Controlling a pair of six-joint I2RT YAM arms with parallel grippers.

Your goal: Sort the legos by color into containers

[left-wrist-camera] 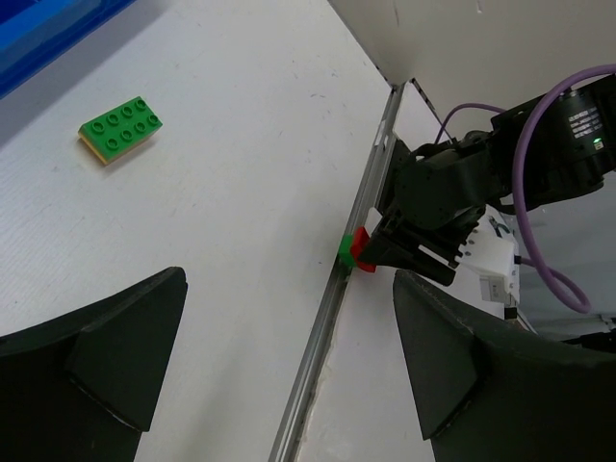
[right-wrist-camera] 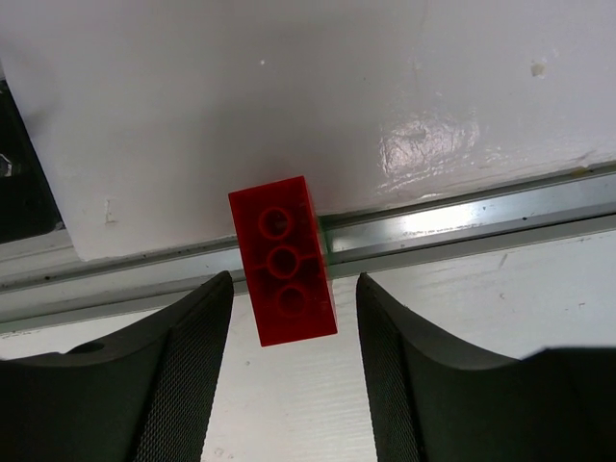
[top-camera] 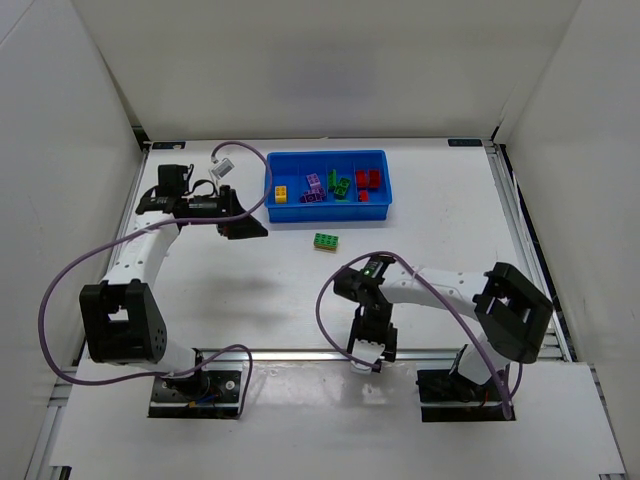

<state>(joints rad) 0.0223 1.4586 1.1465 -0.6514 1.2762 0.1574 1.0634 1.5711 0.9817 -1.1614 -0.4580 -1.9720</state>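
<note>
Red lego (right-wrist-camera: 282, 260) sits just between the spread fingers (right-wrist-camera: 192, 366) of the right gripper (right-wrist-camera: 294, 284), its long way running along them, not squeezed yet.

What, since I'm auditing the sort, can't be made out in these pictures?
Top view: the bricks in the tray are too small to count.
Right wrist view: the red brick hides nearly all of a green piece beneath; whether the right gripper clamps it is unclear.
Left wrist view: the frame edge cuts off the tray.
</note>
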